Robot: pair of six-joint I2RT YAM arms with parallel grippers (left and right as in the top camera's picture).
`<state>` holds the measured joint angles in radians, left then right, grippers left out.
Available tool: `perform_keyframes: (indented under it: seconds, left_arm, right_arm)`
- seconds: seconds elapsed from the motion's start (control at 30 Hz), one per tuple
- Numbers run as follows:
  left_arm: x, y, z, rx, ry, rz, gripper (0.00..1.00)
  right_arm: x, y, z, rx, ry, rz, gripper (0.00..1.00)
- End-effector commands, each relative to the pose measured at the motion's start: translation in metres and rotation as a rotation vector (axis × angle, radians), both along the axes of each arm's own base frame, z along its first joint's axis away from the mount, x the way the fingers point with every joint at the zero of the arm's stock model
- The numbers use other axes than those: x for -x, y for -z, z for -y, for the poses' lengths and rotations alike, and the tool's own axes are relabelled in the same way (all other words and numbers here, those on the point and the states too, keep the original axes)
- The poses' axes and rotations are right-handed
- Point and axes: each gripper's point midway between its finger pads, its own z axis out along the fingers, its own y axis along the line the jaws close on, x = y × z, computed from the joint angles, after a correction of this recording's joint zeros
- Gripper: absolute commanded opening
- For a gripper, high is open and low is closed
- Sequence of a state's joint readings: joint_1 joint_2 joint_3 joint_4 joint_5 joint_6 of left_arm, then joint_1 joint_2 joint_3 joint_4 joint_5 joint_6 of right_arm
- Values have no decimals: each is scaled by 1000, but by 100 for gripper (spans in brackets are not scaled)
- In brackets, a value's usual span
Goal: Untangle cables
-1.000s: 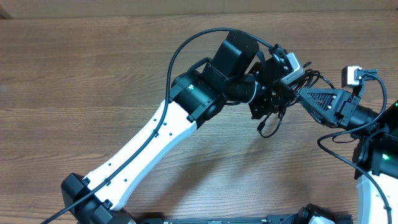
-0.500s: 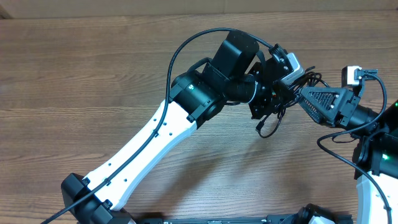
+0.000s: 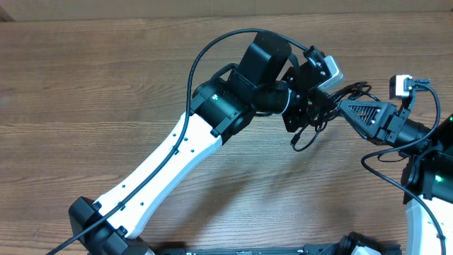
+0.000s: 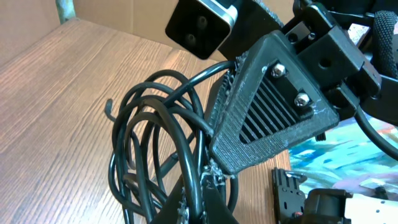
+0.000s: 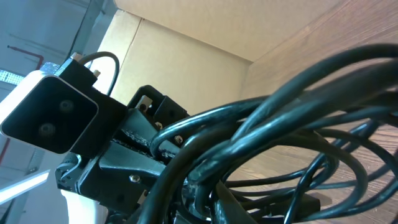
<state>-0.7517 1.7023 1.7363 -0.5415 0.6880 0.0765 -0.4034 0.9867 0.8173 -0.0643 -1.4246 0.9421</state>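
The cables [image 3: 297,144] are a tangle of thin black loops held in the air between my two grippers, with one loop and a plug end hanging down toward the table. My left gripper [image 3: 311,113] is shut on a strand of the bundle. In the left wrist view, its jaws [image 4: 202,199] pinch one cord of the cables [image 4: 189,162]. My right gripper [image 3: 342,108] faces it from the right and is shut on the same bundle. In the right wrist view, the cables [image 5: 298,93] cross in front of its jaws [image 5: 205,198]. The two grippers almost touch.
The wooden table [image 3: 106,85] lies under both arms. A cardboard wall [image 5: 186,50] runs along its far edge. The left arm's own thick black cable [image 3: 212,49] arcs over its forearm. The right arm's forearm shows at the right edge.
My left gripper has shifted slightly up and left, and the hanging loop has risen a little with it. The right gripper has hardly moved.
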Motion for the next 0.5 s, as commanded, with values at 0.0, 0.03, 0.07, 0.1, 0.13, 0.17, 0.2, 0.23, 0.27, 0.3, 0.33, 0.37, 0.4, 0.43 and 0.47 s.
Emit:
perform_keyframes:
  seconds: [0.0,0.03,0.07,0.1,0.13,0.17,0.2,0.23,0.27,0.3,0.33,0.37,0.4,0.43,0.47]
  left_arm:
    - [-10,-3,-2,8,-34,8,4]
    - [-13,-2,-4,6,-43,9,4]
    - [-16,-2,-6,5,-50,9,4]
    - [-19,-2,-8,4,-58,8,4]
    - [-22,-2,-10,3,-67,9,4]
    - [-25,-2,-13,1,-78,9,4]
    - [-29,-1,-15,-3,-91,10,4]
    - [-33,0,-18,-9,-108,10,4]
    - [-38,2,-22,-15,-125,8,4]
    - [-43,4,-26,-22,-147,-5,4]
    - [-48,5,-31,-28,-169,-15,4]
    - [-51,6,-34,-31,-178,-21,4]
    - [-57,8,-42,-39,-199,-33,4]
    - [-60,9,-45,-40,-208,-39,4]
    - [-63,10,-48,-41,-224,-55,4]
  right_arm:
    - [2,-7,-2,16,-4,34,4]
    - [2,-7,-2,16,-4,34,4]
    - [2,-7,-2,16,-4,34,4]
    - [2,-7,-2,16,-5,34,4]
    - [3,-8,-3,17,-8,38,4]
    - [4,-9,-3,19,-14,46,4]
    - [4,-10,-4,22,-21,55,4]
    - [6,-12,-4,28,-32,73,4]
    - [7,-13,-5,32,-39,86,4]
    - [7,-13,-5,33,-41,88,4]
    - [7,-13,-5,33,-41,88,4]
    - [7,-13,-5,33,-41,88,4]
    - [7,-13,-5,33,-41,88,4]
    - [7,-13,-5,33,-40,88,4]
    - [7,-13,-5,33,-39,88,4]
